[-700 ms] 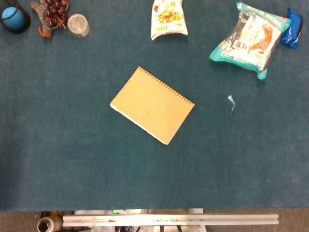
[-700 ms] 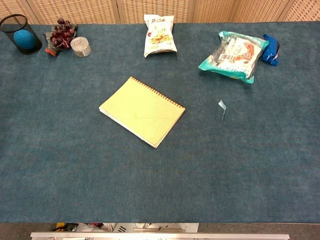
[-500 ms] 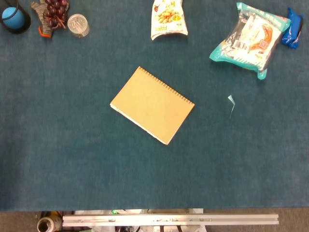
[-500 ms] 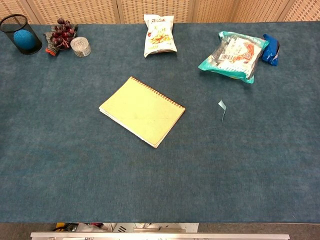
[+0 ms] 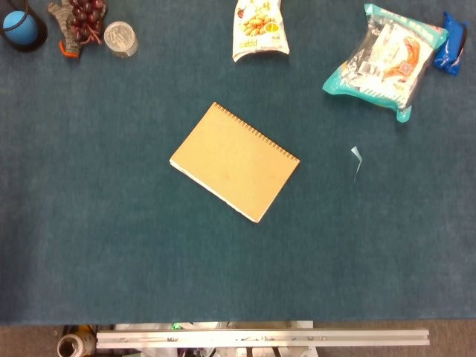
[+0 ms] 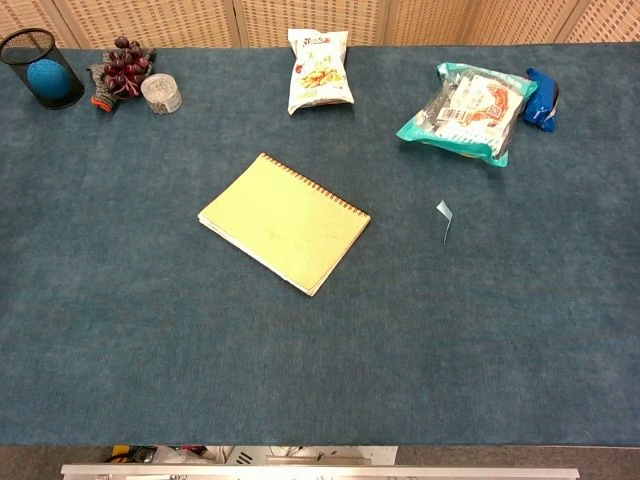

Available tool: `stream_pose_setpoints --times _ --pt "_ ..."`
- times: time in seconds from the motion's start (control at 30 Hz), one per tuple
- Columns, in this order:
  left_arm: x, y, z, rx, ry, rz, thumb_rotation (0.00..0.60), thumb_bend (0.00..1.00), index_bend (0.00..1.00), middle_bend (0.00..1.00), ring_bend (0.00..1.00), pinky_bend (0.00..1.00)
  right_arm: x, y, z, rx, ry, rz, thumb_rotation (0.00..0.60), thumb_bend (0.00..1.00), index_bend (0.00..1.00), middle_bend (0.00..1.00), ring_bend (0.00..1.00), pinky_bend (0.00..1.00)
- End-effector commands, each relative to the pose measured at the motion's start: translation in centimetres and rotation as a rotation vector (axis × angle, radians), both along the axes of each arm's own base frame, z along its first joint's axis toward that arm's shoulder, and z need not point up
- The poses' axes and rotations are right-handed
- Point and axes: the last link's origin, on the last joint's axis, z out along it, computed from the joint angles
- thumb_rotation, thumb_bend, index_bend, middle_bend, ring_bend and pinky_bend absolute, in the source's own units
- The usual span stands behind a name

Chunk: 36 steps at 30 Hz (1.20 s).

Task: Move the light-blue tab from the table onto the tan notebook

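Note:
The tan notebook (image 5: 235, 161) (image 6: 285, 222) lies closed and turned at an angle near the middle of the blue table, its spiral binding along the upper right edge. The light-blue tab (image 5: 356, 156) (image 6: 444, 214) is a small thin slip lying on the cloth to the right of the notebook, apart from it. Neither of my hands shows in the head view or the chest view.
Along the far edge stand a black mesh cup with a blue ball (image 5: 18, 27), a bunch of dark grapes (image 5: 80, 18), a tape roll (image 5: 120, 38), a nut snack bag (image 5: 259, 28), a teal snack pack (image 5: 386, 58) and a blue packet (image 5: 451, 43).

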Motion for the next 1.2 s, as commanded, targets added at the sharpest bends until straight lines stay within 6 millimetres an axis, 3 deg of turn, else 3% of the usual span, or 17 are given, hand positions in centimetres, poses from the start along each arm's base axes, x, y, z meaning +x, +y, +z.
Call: stream_pose_setpoints --times 0.03,0.1,0.17,0.33,0.57,0.8,1.2 --pt "0.0 0.1 0.0 0.002 -0.001 0.001 0.600 0.28 0.00 0.00 0.00 0.00 1.2 -1.3 -1.0 0.032 0.014 0.063 0.600 0.14 0.31 0.59 0.62 0.75" --pt "-0.1 0.2 -0.1 0.001 -0.001 0.003 0.600 0.28 0.00 0.00 0.00 0.00 1.7 -2.2 -1.9 0.066 0.024 0.095 0.600 0.15 0.34 0.71 0.74 0.90" --pt "-0.1 0.2 -0.1 -0.001 0.000 0.004 0.600 0.28 0.00 0.00 0.00 0.00 2.1 -3.0 -2.7 0.095 0.037 0.119 0.600 0.16 0.38 0.80 0.83 0.98" --pt "-0.3 0.3 0.0 0.003 -0.001 0.012 0.600 0.28 0.00 0.00 0.00 0.00 3.1 -4.7 -4.8 0.174 0.079 0.168 0.600 0.16 0.47 0.94 0.99 1.00" --pt "-0.5 0.0 0.3 0.014 -0.003 0.023 0.600 0.28 0.00 0.00 0.00 0.00 3.6 -6.5 -7.7 0.289 0.162 0.203 0.600 0.17 0.47 0.97 1.00 1.00" --pt "-0.7 -0.1 0.2 0.012 -0.005 0.032 0.600 0.28 0.00 0.00 0.00 0.00 3.0 -7.5 -10.0 0.360 0.230 0.206 0.600 0.25 0.48 0.98 1.00 1.00" --pt "-0.6 0.0 0.3 0.020 -0.006 0.036 0.600 0.28 0.00 0.00 0.00 0.00 2.6 -9.4 -14.2 0.428 0.311 0.236 0.600 0.25 0.48 0.98 1.00 1.00"
